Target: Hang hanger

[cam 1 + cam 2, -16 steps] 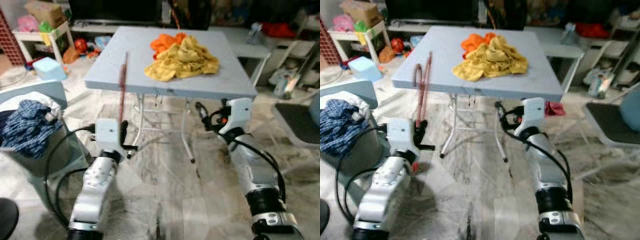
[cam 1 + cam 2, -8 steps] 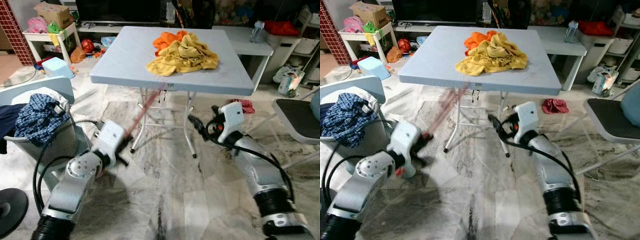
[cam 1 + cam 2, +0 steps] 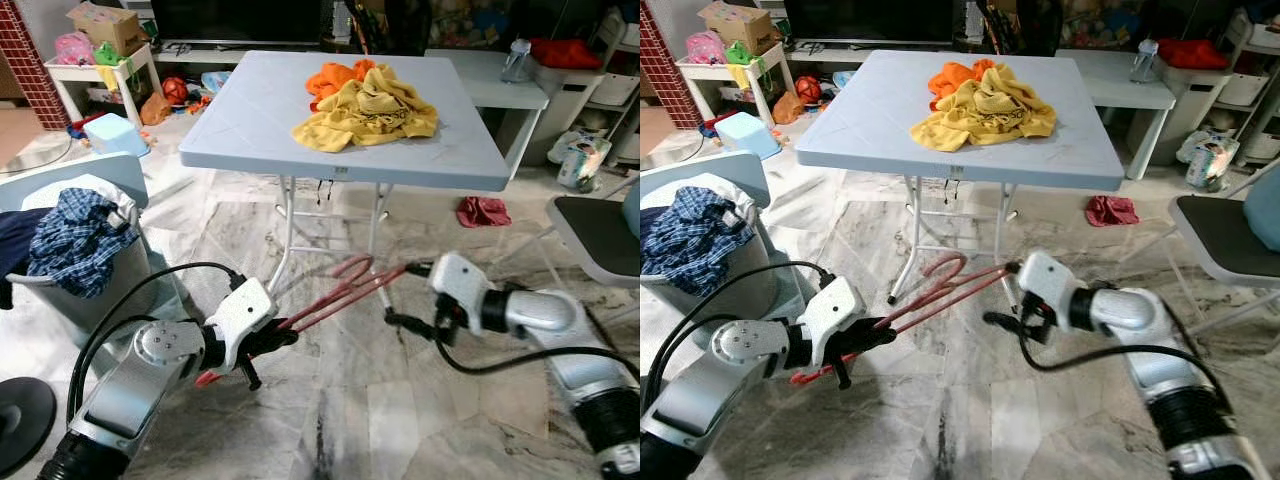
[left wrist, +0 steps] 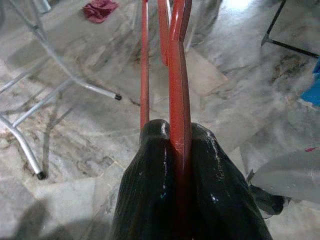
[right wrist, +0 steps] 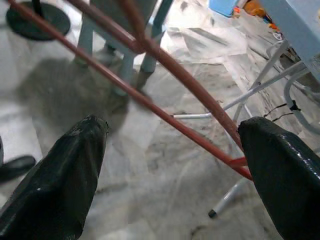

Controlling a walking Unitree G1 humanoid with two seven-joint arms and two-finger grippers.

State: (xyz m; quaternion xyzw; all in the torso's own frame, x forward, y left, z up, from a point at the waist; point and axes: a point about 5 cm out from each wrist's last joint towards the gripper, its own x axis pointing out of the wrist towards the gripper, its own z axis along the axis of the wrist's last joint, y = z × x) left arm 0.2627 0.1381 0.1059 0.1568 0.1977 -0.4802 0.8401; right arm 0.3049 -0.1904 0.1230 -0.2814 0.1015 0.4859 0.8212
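A red hanger lies nearly level above the marble floor, its hook pointing toward the table. My left gripper is shut on one end of it; in the left wrist view the black fingers clamp the red bar. My right gripper is open at the hanger's other end. In the right wrist view its two fingers stand wide apart, and the hanger's bars cross between them without touching.
A grey folding table stands ahead with yellow and orange clothes on it, its metal legs just beyond the hanger. A laundry basket with a plaid shirt is on the left. A chair and a red cloth are at right.
The hanger has swung down from upright to nearly level in my left gripper. My right gripper has turned inward and come to the hanger's far end.
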